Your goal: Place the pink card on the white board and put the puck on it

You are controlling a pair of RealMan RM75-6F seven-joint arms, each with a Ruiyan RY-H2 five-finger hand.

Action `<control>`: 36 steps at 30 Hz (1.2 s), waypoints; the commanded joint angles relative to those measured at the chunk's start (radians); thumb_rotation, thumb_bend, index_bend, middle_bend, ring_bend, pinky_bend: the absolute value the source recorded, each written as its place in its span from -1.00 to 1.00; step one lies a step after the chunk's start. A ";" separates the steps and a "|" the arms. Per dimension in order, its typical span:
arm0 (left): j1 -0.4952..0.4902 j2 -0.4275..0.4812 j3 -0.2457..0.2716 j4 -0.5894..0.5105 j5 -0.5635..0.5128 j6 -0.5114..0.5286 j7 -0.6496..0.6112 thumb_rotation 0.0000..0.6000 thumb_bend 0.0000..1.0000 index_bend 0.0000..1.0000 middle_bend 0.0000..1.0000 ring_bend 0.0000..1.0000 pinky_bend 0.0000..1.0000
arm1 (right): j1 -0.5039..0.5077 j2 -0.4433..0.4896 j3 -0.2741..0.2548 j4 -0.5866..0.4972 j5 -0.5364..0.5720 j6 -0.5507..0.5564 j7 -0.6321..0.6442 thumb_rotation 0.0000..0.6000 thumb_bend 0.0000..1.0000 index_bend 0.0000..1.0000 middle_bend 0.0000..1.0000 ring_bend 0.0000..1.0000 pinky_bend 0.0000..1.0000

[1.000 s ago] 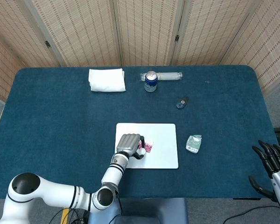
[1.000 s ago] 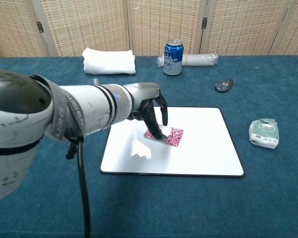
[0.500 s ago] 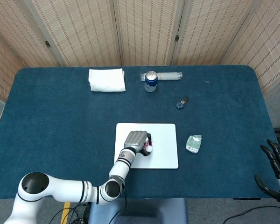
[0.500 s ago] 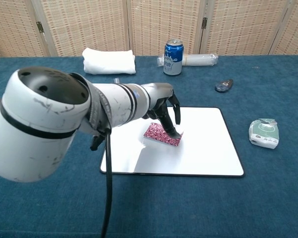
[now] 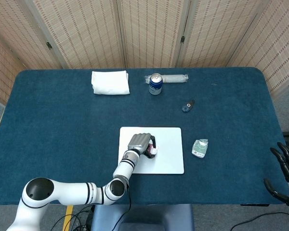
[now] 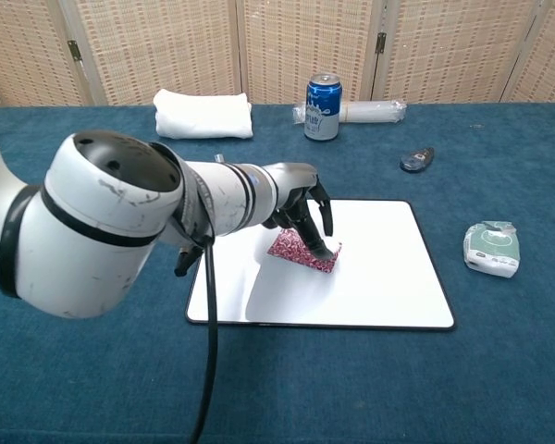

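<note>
Over the white board, left hand fingers-down on pink card.

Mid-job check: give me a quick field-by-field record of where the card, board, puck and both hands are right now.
pink card: on the white board, lying flat
white board: flat on the blue table, near its front edge
left hand: over the board, fingers touching the card
right hand: off the table's right edge, fingers apart, holding nothing
puck: cannot identify with certainty; a small dark object lies behind the board
other items: blue can, folded white towel, small green-and-white packet
</note>
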 commanded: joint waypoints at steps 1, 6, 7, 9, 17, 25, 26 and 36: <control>-0.001 -0.006 -0.001 0.021 0.020 -0.017 -0.027 1.00 -0.39 0.13 1.00 1.00 1.00 | -0.001 0.001 0.001 0.001 0.002 0.002 0.003 1.00 -0.48 -0.90 -1.00 -1.00 -1.00; -0.001 -0.004 0.007 0.043 0.022 -0.044 -0.047 1.00 -0.39 0.13 1.00 1.00 1.00 | -0.002 0.001 0.004 0.002 0.007 0.000 0.005 1.00 -0.48 -0.90 -1.00 -1.00 -1.00; -0.001 -0.003 0.009 0.048 0.020 -0.049 -0.052 1.00 -0.39 0.13 1.00 1.00 1.00 | -0.001 0.001 0.004 0.002 0.007 -0.001 0.005 1.00 -0.48 -0.90 -1.00 -1.00 -1.00; 0.002 0.000 0.013 0.055 0.021 -0.055 -0.059 1.00 -0.39 0.13 1.00 1.00 1.00 | -0.002 0.001 0.004 0.001 0.007 -0.001 0.004 1.00 -0.48 -0.90 -1.00 -1.00 -1.00; 0.010 0.014 0.028 0.064 0.033 -0.081 -0.094 1.00 -0.39 0.13 1.00 1.00 1.00 | -0.001 -0.002 0.006 -0.003 0.007 -0.007 -0.008 1.00 -0.48 -0.90 -1.00 -1.00 -1.00; 0.010 0.030 0.042 0.063 0.035 -0.097 -0.116 1.00 -0.39 0.13 1.00 1.00 1.00 | -0.005 0.001 0.008 -0.005 0.011 -0.004 -0.009 1.00 -0.48 -0.90 -1.00 -1.00 -1.00; 0.010 0.031 0.043 0.064 0.036 -0.098 -0.118 1.00 -0.39 0.13 1.00 1.00 1.00 | -0.005 0.001 0.008 -0.005 0.013 -0.004 -0.008 1.00 -0.48 -0.90 -1.00 -1.00 -1.00; 0.007 0.037 0.064 0.093 0.032 -0.119 -0.138 1.00 -0.39 0.13 1.00 1.00 1.00 | -0.003 -0.002 0.010 -0.007 0.014 -0.013 -0.020 1.00 -0.48 -0.90 -1.00 -1.00 -1.00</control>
